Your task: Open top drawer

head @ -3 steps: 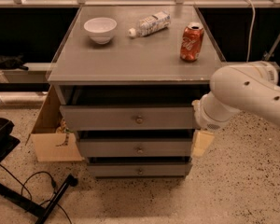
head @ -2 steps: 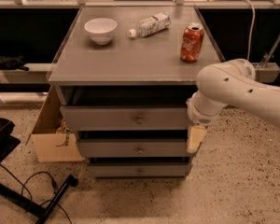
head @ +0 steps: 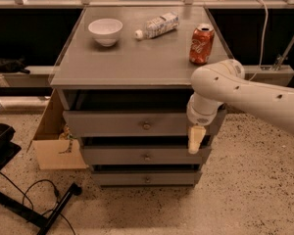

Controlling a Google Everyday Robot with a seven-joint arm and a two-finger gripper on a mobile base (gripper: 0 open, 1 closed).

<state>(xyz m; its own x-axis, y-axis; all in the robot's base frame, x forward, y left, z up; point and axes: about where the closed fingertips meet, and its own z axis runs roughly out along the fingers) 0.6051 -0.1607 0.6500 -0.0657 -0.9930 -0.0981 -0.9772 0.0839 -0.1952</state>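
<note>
The grey cabinet has three drawers. The top drawer point(head: 112, 124) has the tallest, widest front, with a small round metal knob point(head: 146, 126) at its middle. A dark gap shows between it and the cabinet top. My white arm point(head: 245, 94) comes in from the right. My gripper point(head: 196, 139) hangs down, cream-coloured, in front of the right end of the top drawer's front, to the right of the knob and reaching down to the middle drawer point(head: 117, 155).
On the cabinet top point(head: 132, 62) stand a white bowl point(head: 105, 30), a lying plastic bottle point(head: 157, 25) and a red soda can point(head: 201, 44). A cardboard box point(head: 56, 146) sits at the left of the cabinet. A black stand and cable point(head: 34, 204) lie on the floor at the left.
My arm has swung left, and the gripper has moved from the drawers' right edge to in front of the top drawer's right end, slightly lower.
</note>
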